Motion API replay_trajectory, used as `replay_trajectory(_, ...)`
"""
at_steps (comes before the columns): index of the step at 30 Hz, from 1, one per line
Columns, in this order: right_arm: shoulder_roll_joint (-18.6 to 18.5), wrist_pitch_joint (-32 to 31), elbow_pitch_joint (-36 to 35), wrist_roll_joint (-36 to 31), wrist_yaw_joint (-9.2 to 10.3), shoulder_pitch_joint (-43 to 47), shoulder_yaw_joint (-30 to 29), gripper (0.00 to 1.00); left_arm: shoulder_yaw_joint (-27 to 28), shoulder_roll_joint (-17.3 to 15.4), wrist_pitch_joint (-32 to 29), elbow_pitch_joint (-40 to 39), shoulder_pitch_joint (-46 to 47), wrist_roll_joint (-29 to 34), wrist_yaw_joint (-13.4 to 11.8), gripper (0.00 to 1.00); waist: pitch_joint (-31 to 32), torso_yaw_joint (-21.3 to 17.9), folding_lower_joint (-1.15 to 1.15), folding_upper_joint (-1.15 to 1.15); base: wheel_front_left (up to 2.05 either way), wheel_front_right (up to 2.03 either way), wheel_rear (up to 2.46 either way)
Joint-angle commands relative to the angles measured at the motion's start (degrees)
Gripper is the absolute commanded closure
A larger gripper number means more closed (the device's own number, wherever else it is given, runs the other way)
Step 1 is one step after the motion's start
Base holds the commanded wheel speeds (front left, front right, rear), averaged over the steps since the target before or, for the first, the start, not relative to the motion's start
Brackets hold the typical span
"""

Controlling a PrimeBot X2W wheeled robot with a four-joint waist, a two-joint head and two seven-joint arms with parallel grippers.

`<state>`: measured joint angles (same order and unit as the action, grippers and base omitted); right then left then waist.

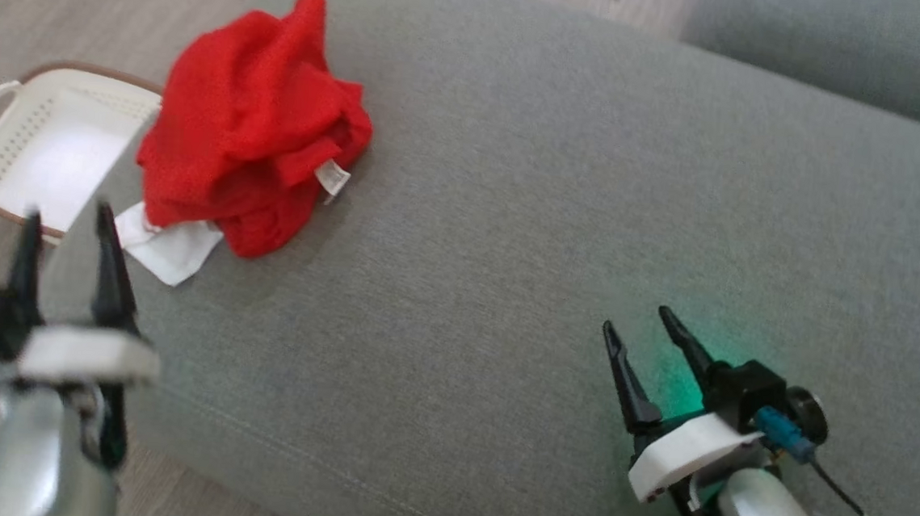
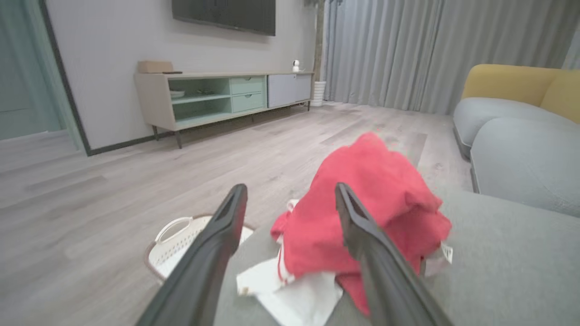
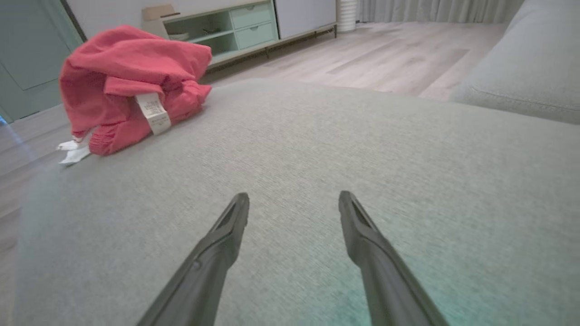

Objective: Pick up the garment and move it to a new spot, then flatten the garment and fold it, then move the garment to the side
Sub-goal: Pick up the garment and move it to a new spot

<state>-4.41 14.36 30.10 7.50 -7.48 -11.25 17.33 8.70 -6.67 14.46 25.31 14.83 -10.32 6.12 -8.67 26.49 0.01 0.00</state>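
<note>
- At the far left of the head view I see a white basket on the floor, beside the cushion's edge.
- My left gripper sits at the lower left, its fingers spread wide and holding nothing, tips pointing up the frame.
- The red garment lies crumpled in the upper left, on the left end of the grey cushion, with a white piece of cloth poking out from under its lower edge.
- The garment is up and to the right of the left fingertips, near them but not touching; in the left wrist view it lies just ahead, partly behind the right-hand finger.
- My right gripper is at the lower right, fingers spread and empty over bare cushion, well apart from the garment.
</note>
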Motion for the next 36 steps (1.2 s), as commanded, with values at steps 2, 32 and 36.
replay_trajectory(2, -0.72, 0.63, -2.12, -0.37, -0.01, -2.47, 0.96, 0.0, 0.15, -4.11, -0.04, 1.05, 6.81, -0.97, 0.75, 0.0, -3.57, -2.66, -0.01, 0.0, 0.0, 0.0, 0.0)
replay_trajectory(32, -2.48, 0.63, -2.06, 0.98, -0.01, -6.34, 1.66, 0.0, -10.69, -18.12, -8.72, 27.27, 32.83, -11.53, 0.21, 1.0, -9.71, -13.83, -0.01, 0.0, 0.0, 0.0, 0.0)
replay_trajectory(36, -1.04, 0.63, -1.74, 1.63, -0.01, -5.54, 1.84, 0.0, -13.22, -18.16, -5.64, 23.37, 36.24, -10.35, 0.8, 1.0, -6.53, -14.86, -0.01, 0.0, 0.0, 0.0, 0.0)
